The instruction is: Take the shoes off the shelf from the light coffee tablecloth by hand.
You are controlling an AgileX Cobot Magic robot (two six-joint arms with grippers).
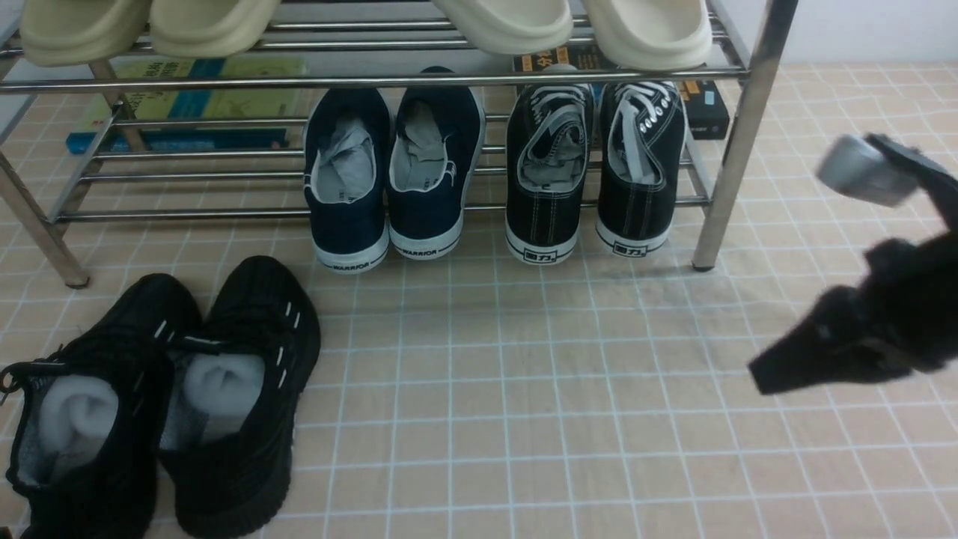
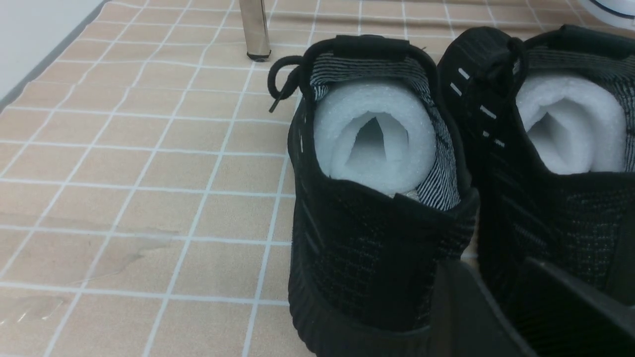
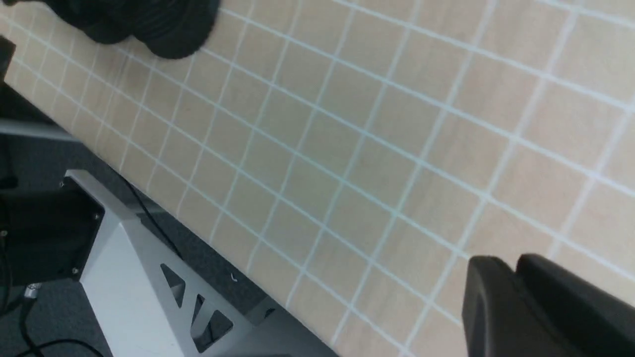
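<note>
- Large light beige-tan tablecloth (image 1: 524,389) with a thin white grid covers the whole work surface.
- Shiny chrome tube shelf (image 1: 737,150), two tiers, stands at the far side of it.
- Pair of black canvas lace-up shoes (image 1: 546,202), white laces and soles, sits on the shelf's lower tier at its right end, heels toward the robot, untouched.
- Navy slip-ons (image 1: 389,202) sit just left of them on the same tier, and all-black knit sneakers (image 1: 224,404) are on the cloth in front of the shelf's left half.
- Right gripper (image 1: 760,378) hangs in front of the shelf's right leg, well apart from the shoes. It is blurred, so I cannot tell whether the fingers are apart.
- Left gripper (image 2: 491,277) is right behind the knit sneakers' heels (dark on dark, spread unreadable).
- Step looks like the approach, with no grasp yet. Next, the right arm needs to reach under the top bars, take a canvas heel, and pull it out.
</note>
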